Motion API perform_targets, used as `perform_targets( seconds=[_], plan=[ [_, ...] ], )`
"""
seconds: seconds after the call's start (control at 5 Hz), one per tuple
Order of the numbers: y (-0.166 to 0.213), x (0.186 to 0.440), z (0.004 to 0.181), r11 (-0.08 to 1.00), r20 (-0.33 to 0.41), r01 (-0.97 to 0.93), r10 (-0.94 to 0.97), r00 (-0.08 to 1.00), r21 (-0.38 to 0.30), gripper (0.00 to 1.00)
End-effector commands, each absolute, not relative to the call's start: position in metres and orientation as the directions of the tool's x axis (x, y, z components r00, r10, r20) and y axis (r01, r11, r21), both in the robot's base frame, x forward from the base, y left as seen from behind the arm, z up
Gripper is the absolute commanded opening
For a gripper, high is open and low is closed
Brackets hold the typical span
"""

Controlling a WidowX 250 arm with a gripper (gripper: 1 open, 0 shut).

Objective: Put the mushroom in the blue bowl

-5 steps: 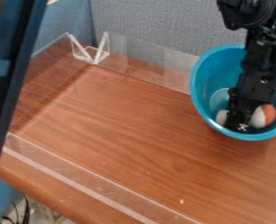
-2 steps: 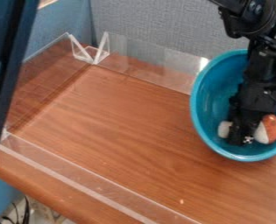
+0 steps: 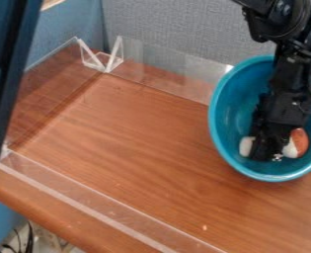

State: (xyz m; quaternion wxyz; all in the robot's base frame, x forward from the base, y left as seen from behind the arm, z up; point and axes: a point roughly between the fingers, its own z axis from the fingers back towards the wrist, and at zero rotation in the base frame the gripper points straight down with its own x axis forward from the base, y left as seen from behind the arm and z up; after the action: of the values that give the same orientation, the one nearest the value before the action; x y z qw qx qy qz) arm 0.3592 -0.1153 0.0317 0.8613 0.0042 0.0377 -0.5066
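Wood-grain desk [image 3: 118, 148] is lying bare across the left and middle of the view, with a clear plastic rim running round it and a small clear stand [image 3: 103, 54] sitting at the far left corner against the grey wall. Moving right, the blue bowl [image 3: 230, 114] is sitting at the desk's right edge, its glossy teal wall facing the camera. Inside it, the black arm is reaching steeply down and the gripper [image 3: 270, 146] is sitting low against the bowl's floor. The mushroom [image 3: 296, 144] is resting on that floor too, just to the right of the gripper tips, orange-red cap toward the right and a pale patch of stem showing beside it; a second pale patch is showing at the gripper's left, and I cannot tell whether that is stem or part of the gripper. Long axis seems to be running roughly left-right across the bowl bottom, though blur is making this uncertain. Jaws are looking narrow, but whether they are pinching the mushroom or merely standing beside it cannot be told from this view. Judging by position, the mushroom is already where the task wants it, so a clean upward exit is what matters.
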Motion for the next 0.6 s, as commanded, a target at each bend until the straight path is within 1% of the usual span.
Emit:
perform_targets(
  seconds=[0.0, 0.2, 0.4],
  plan=[
    [-0.1212, 0.3722, 0.0808, 0.515, 0.017, 0.855, -0.857, 0.515, 0.056, 0.0],
    [-0.1257, 0.3761, 0.0854, 0.539, 0.018, 0.84, -0.842, 0.539, 0.061, 1.0],
    [-0.126, 0.3738, 0.0881, 0.514, 0.02, 0.855, -0.857, 0.514, 0.064, 0.0]
  ],
)
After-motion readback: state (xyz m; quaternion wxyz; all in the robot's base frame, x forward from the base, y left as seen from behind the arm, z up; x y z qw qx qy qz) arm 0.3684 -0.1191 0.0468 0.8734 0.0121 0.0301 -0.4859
